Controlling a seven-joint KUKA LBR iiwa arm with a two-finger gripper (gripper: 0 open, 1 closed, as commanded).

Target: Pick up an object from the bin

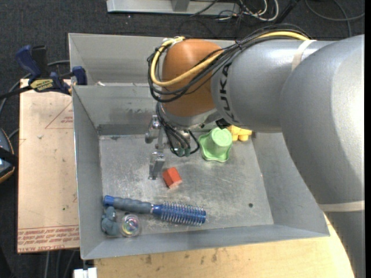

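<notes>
My gripper (156, 169) hangs low over the middle of the bin floor, under the orange wrist cover. A small red block (171, 178) lies on the floor just to its right, close beside its tip and apart from it as far as I can see. A green cup-shaped thing (216, 145) stands further right, by the back of the bin. Nothing shows in the gripper.
A blue hairbrush (162, 210) lies along the front of the bin. At its handle end sit a grey-blue lump (109, 222) and a clear ball (130, 225). A yellow thing (241, 134) peeks out behind the green one. The arm covers the bin's right side.
</notes>
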